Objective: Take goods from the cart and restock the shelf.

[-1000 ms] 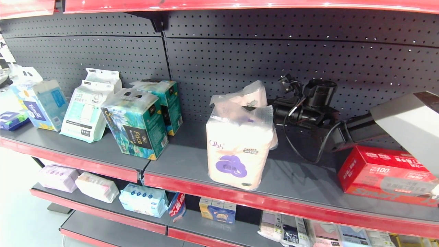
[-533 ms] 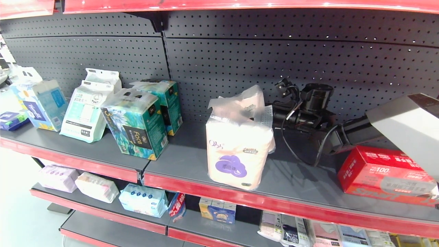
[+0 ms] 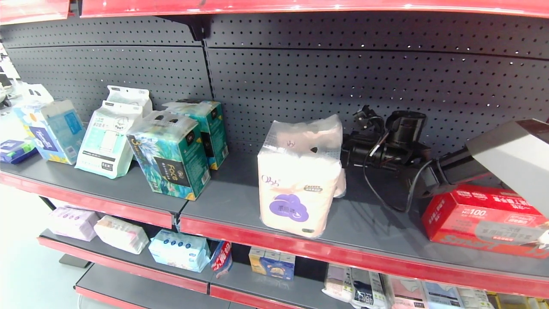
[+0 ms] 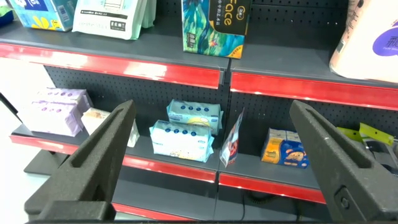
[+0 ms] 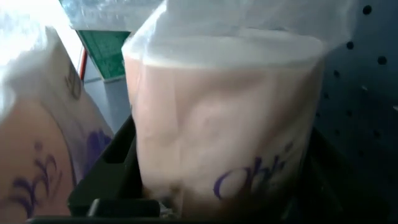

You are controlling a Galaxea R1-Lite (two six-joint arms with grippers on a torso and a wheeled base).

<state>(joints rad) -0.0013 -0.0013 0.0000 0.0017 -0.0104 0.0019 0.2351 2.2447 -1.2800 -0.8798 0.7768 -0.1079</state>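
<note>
Looking at it, right pincer [image 5: 221,180], pinching the rear tissue pack [image 3: 306,135], just lowered it to the shelf [image 3: 377,223] underneath; release looks next.

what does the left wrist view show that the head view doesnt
Only left wrist: the left gripper, black fingers wide open. Only head: the red cardboard box and the rear pink plastic-wrapped toilet roll pack. Both: the green printed tissue pack on the red-edged shelf and the blue-and-white soft packs one shelf lower.
</note>
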